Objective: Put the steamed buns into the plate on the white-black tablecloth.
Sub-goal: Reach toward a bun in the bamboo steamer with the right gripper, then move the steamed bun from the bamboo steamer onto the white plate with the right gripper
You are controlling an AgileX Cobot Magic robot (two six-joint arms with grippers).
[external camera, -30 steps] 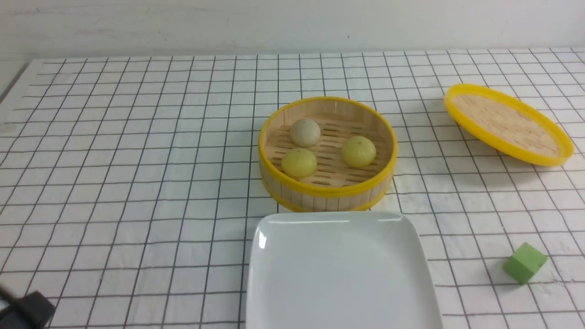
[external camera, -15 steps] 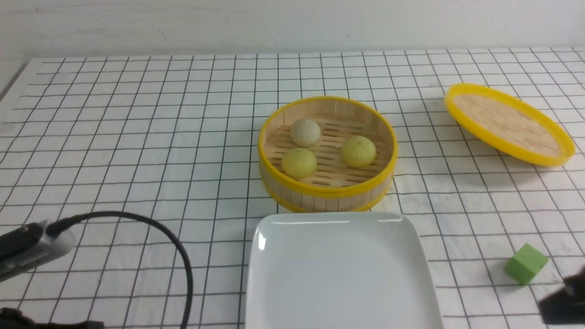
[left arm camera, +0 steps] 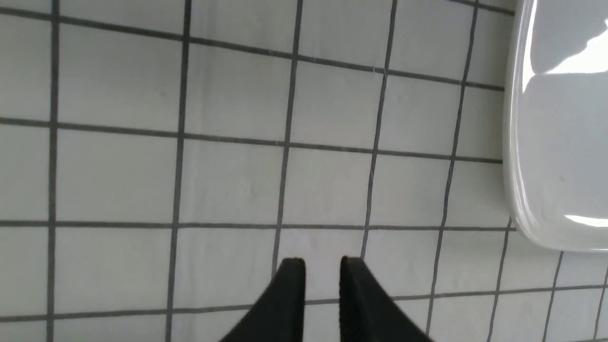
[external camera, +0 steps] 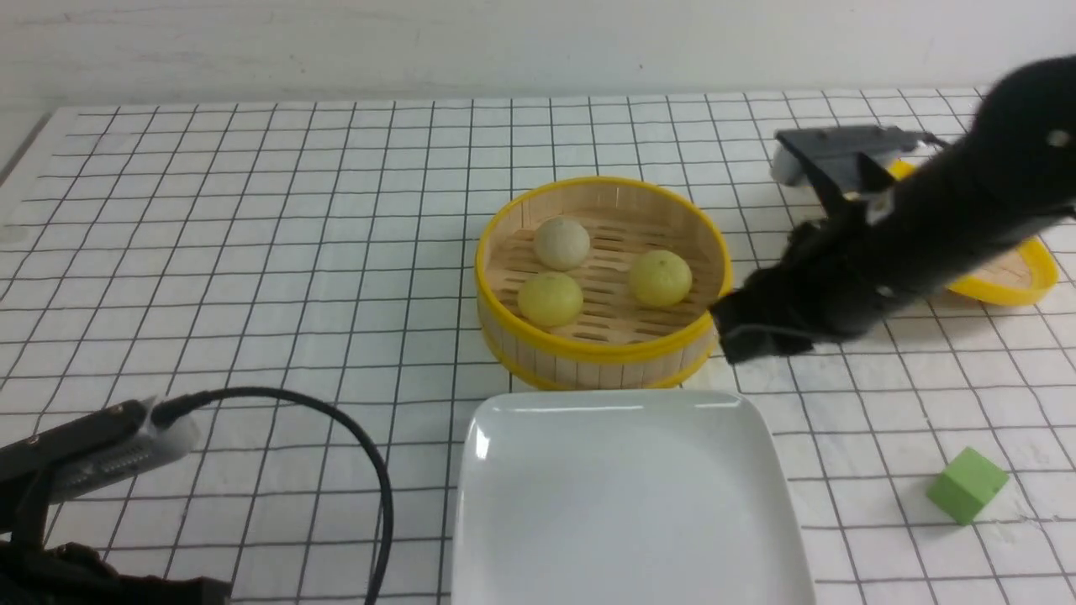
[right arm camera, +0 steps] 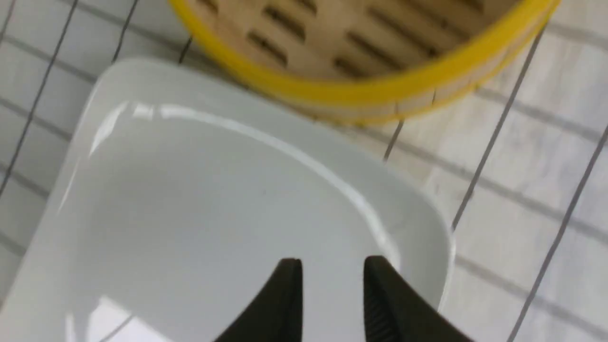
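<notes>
Three small dome-shaped steamed buns, two pale yellow-green and one beige-grey, lie in the round yellow-rimmed bamboo steamer mid-table on the white-black gridded tablecloth. The large glossy white square plate just nearer is bare, which suits a short carry. The right gripper hangs beside the steamer's right rim, jaws narrowly parted and empty; that rim looks like the obstacle. The left gripper, likewise narrow and empty, hovers left of the plate. The yellow-rimmed bamboo lid and green cube lie clear to the right.
</notes>
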